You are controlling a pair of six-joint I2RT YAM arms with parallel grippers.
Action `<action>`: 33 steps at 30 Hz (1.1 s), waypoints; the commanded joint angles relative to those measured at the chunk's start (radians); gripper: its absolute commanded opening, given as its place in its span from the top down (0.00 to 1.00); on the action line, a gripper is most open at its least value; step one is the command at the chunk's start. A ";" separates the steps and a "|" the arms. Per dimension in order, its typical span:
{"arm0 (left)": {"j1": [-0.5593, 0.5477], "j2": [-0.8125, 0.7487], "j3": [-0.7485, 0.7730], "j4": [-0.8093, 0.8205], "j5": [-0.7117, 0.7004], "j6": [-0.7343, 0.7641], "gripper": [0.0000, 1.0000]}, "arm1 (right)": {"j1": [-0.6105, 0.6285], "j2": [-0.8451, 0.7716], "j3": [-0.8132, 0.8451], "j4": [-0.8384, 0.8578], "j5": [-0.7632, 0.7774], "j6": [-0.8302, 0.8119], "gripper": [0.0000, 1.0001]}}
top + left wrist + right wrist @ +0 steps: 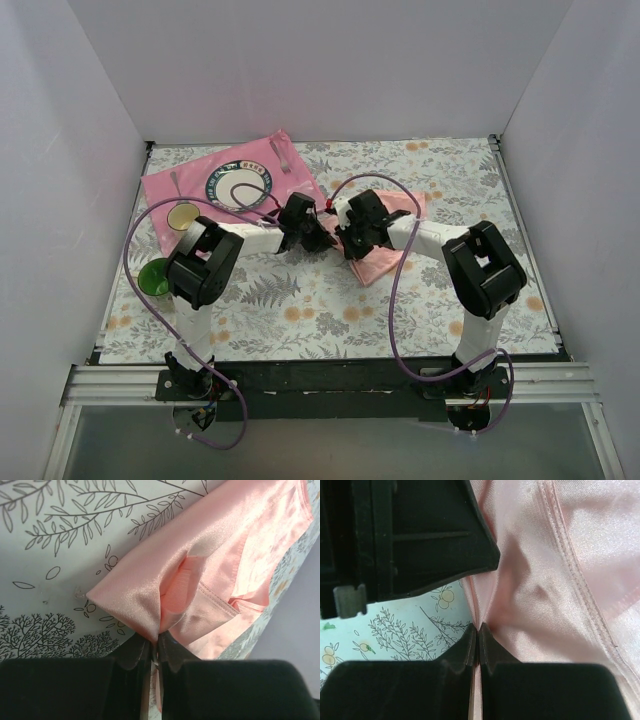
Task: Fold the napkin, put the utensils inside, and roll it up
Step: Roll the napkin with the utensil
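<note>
The left gripper (155, 647) and right gripper (477, 635) each pinch the napkin (388, 262) tight, cloth bunched just ahead of them; thin, limp, probably slippery, it looks best held at its hemmed corners.

The napkin (235, 545) is plain salmon-pink, the mat (165, 185) hot pink, the table cover (330, 310) floral-printed white.

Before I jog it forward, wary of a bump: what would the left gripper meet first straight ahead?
The napkin it pinches, bunched just ahead of the left gripper; beyond, likely the right gripper, depth unclear.
</note>
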 commanded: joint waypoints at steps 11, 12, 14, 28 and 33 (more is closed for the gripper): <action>0.000 0.028 0.131 -0.145 0.000 0.274 0.94 | -0.139 0.093 0.059 -0.087 -0.408 0.060 0.99; -0.001 0.021 0.132 -0.145 -0.003 0.282 0.90 | -0.154 0.106 0.058 -0.086 -0.422 0.060 0.99; 0.000 0.004 0.131 -0.144 -0.010 0.314 0.74 | -0.168 0.118 0.050 -0.073 -0.471 0.066 0.99; -0.021 -0.196 0.051 -0.163 -0.038 0.463 0.47 | -0.269 0.219 0.038 -0.023 -0.666 0.137 0.99; -0.040 -0.220 0.008 -0.173 -0.033 0.435 0.55 | -0.283 0.245 0.032 -0.017 -0.681 0.163 0.99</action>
